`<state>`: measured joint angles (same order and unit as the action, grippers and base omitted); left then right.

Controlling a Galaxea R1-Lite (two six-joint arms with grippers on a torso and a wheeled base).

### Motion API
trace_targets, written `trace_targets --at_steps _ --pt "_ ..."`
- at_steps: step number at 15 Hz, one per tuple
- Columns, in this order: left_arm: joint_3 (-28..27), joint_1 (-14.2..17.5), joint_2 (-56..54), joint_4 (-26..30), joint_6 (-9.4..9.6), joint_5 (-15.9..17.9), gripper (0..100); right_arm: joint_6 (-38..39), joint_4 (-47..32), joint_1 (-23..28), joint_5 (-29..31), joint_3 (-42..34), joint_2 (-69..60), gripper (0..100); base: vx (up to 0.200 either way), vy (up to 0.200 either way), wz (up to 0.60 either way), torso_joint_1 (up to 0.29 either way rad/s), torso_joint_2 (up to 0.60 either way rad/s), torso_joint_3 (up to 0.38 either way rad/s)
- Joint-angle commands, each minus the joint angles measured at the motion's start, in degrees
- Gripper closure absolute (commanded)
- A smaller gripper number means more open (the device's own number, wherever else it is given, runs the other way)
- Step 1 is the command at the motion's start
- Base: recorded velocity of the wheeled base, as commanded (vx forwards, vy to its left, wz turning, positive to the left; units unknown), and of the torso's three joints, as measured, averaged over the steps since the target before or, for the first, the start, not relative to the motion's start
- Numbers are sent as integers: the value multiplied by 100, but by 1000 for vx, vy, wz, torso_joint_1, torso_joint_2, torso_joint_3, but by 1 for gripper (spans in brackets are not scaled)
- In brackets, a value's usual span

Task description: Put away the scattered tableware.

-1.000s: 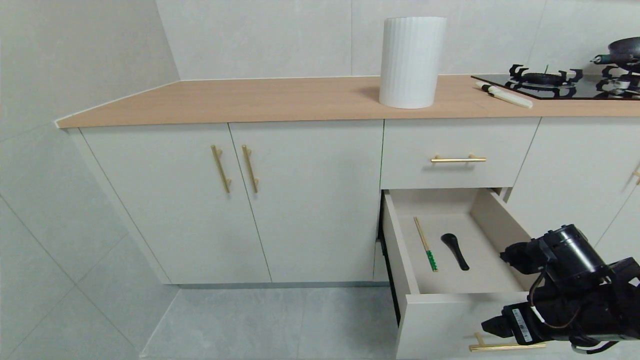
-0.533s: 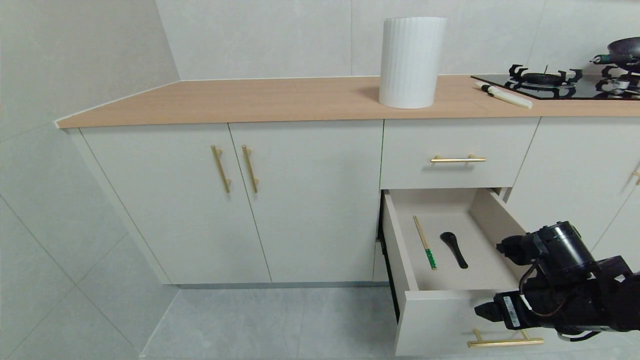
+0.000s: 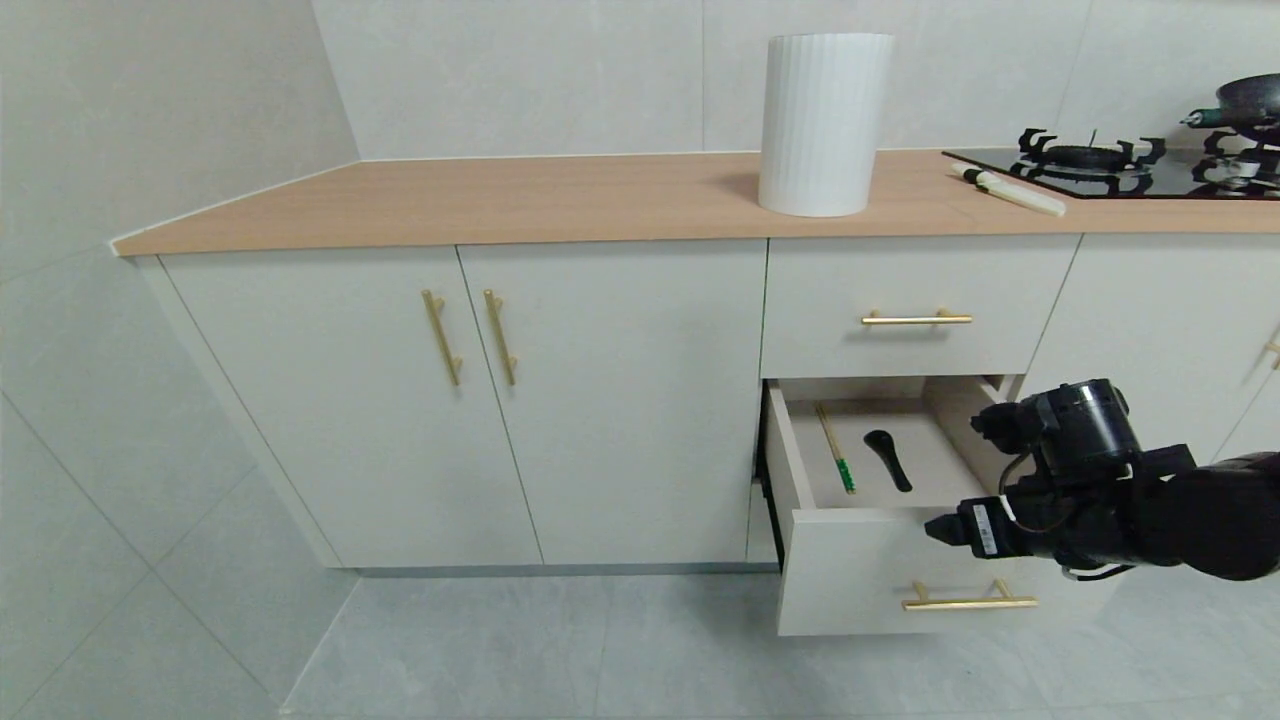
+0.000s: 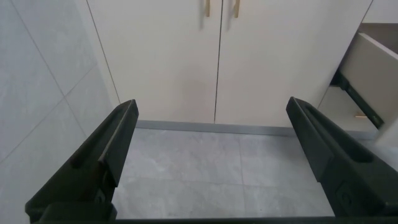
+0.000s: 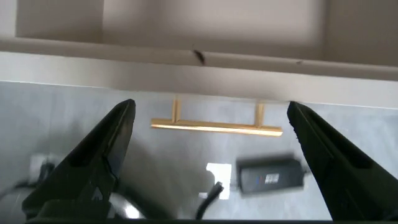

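The lower drawer (image 3: 860, 570) stands partly open, with a pair of green-tipped chopsticks (image 3: 833, 461) and a black spoon (image 3: 888, 458) lying inside. My right gripper (image 3: 960, 527) is at the drawer's front panel, just above its gold handle (image 3: 968, 601). In the right wrist view this gripper (image 5: 211, 143) is open, its fingers spread to either side of the handle (image 5: 216, 127). My left gripper (image 4: 211, 162) hangs open over the floor before the double cabinet doors (image 4: 217, 50), holding nothing.
On the wooden counter (image 3: 500, 200) stand a white ribbed cylinder (image 3: 823, 124) and a white-handled knife (image 3: 1008, 190), beside a gas stove (image 3: 1110, 165) with a pan (image 3: 1245, 100). The upper drawer (image 3: 915, 318) is shut. Grey floor tiles spread in front.
The lower drawer has slid a good way back into the cabinet. My right gripper has moved in with its front panel, away from me.
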<state>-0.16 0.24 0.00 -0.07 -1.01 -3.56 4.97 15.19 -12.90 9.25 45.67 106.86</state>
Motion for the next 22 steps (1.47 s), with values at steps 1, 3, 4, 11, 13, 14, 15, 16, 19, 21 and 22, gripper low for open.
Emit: trace_targets --at_steps 1,3,4,11,13,14,15,16,19,21,22 --pt "-2 2 0 -1 -4 -4 0 -49 -16 112 -11 593 599 0 0 0 0 0 0 0" --pt "-2 2 0 -1 -4 -4 0 -49 -16 147 -38 900 871 0 0 0 0 0 0 0" --pt "-2 2 0 -1 -4 -4 0 -49 -25 182 -55 1006 986 0 0 0 0 0 0 0" --pt "7 2 0 -1 -4 -4 0 -40 -16 525 -416 1911 1416 0 0 0 0 0 0 0" --pt "-2 2 0 -1 -4 -4 0 12 -7 613 -442 2192 1636 0 0 0 0 0 0 0" --pt "7 2 0 -1 -4 -4 0 12 10 613 -424 2219 1750 0 0 0 0 0 0 0" --pt "-2 2 0 -1 -4 -4 0 21 125 622 -416 2236 1812 0 0 0 0 0 0 0" --pt "-2 2 0 -1 -4 -4 0 39 283 622 -416 2227 1856 0 0 0 0 0 0 0" --pt "-2 2 0 -1 -4 -4 0 65 1399 622 -275 2104 2269 0 0 0 0 0 0 0" --pt "-2 2 0 -1 -4 -4 0 74 1891 604 -2 2104 2471 0 0 0 0 0 0 0" --pt "-2 2 0 -1 -4 -4 0 74 2093 595 59 2096 2541 0 0 0 0 0 0 0"
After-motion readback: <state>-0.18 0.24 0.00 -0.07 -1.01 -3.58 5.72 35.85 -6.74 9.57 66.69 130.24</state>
